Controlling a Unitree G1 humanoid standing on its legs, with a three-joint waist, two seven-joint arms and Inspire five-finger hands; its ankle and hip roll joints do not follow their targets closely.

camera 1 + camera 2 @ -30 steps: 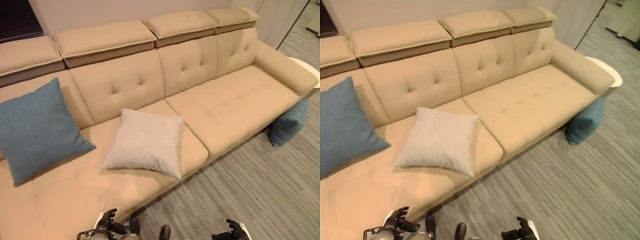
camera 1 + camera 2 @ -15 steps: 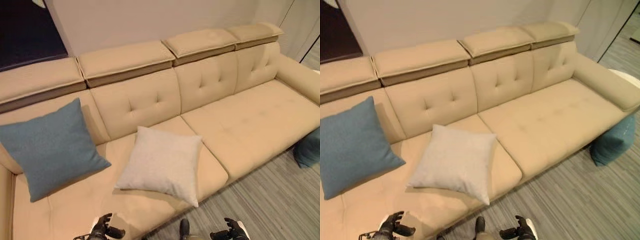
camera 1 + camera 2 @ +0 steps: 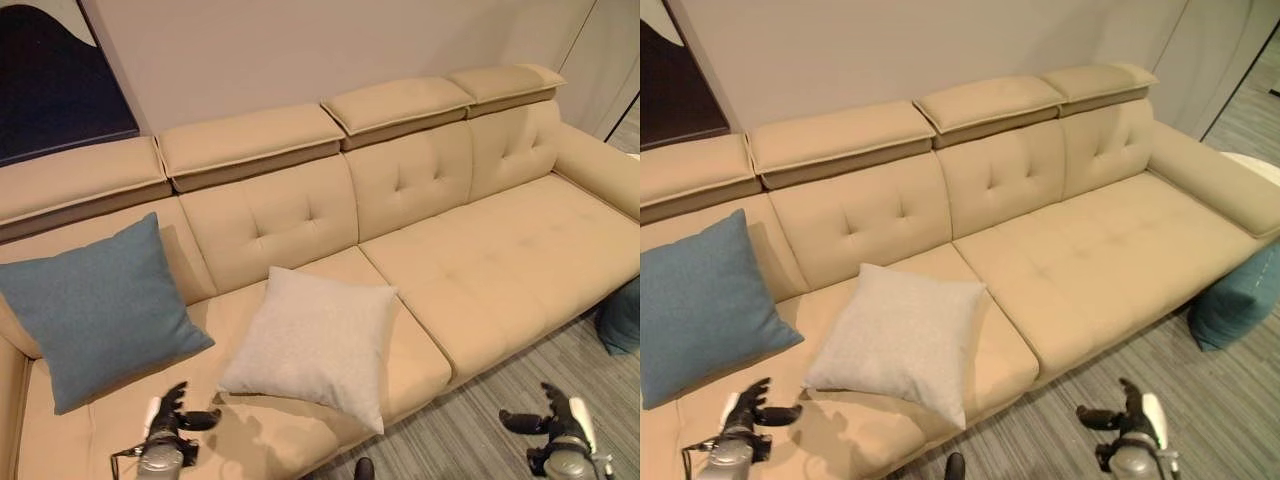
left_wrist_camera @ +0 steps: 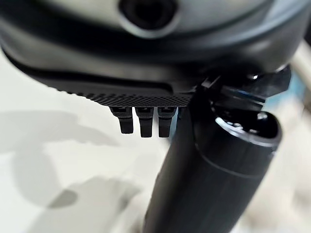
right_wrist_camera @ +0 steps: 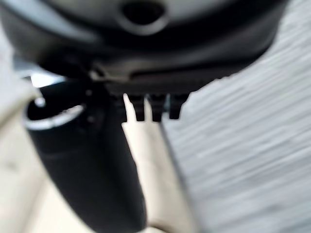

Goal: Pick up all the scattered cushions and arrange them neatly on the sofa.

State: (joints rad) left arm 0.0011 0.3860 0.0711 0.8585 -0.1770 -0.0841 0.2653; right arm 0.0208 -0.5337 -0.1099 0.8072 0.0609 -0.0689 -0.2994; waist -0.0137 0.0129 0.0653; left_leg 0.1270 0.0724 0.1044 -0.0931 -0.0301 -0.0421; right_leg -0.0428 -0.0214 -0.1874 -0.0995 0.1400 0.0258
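Across nearly the whole head view runs a long beige sofa point(image 3: 480, 260) with tufted back and raised headrests, against a plain wall point(image 3: 300, 50), dark panel point(image 3: 45, 85) at upper left, grey striped floor point(image 3: 1230, 400) at lower right; on the left seat a blue cushion point(image 3: 100, 310) leans upright against the backrest, one corner pointing up, diamond-wise; just beside it a light grey cushion point(image 3: 315, 340) lies flat on the seat, tilted, one corner hanging over the front edge; a teal cushion point(image 3: 1235, 300) sits on the floor, tucked against the sofa's right end under the armrest, partly hidden; left hand point(image 3: 175, 415) hovers over the seat front near the grey cushion, fingers loosely spread, holding nothing; right hand point(image 3: 550, 420) hovers over the floor, fingers relaxed, empty
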